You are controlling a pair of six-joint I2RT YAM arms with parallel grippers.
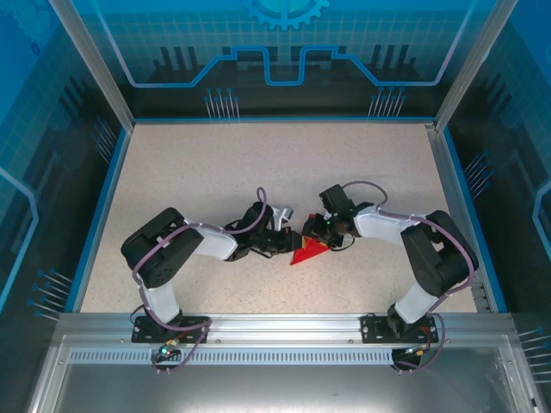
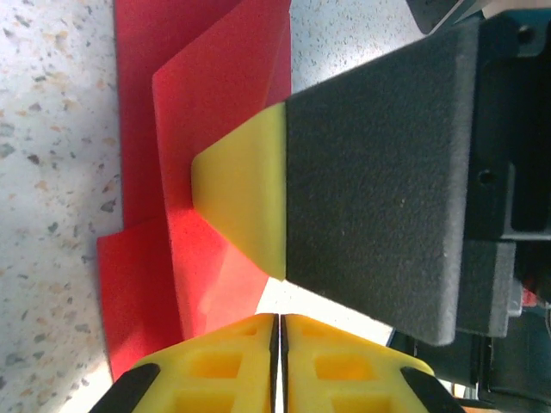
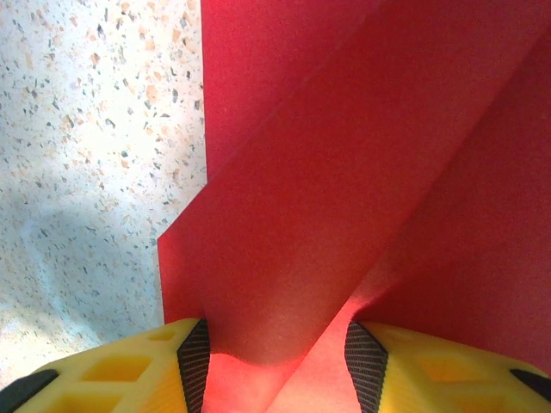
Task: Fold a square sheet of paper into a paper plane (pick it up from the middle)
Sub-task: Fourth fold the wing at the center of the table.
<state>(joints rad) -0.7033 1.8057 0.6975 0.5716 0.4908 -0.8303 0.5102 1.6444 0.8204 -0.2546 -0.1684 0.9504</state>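
Folding looks partly done: the thin bright red paper sheet (image 1: 308, 253) lies near the middle of the speckled pale desk (image 1: 215, 172), creased into a smaller pointed shape with layered flaps, and both arms meet over it. We see the right gripper (image 3: 275, 344) at a middling width, its fingers standing apart over the sheet, not gripping the flap. The left gripper (image 2: 277, 323) has its yellow fingers nearly closed, right at the sheet's edge; whether any paper is nipped between them we cannot tell. We judge the step in hand to be another wing or nose fold. The next move calls for laying the flap over with its edges matched while the lower layers are pinned, then pressing the crease flat without tearing the paper.
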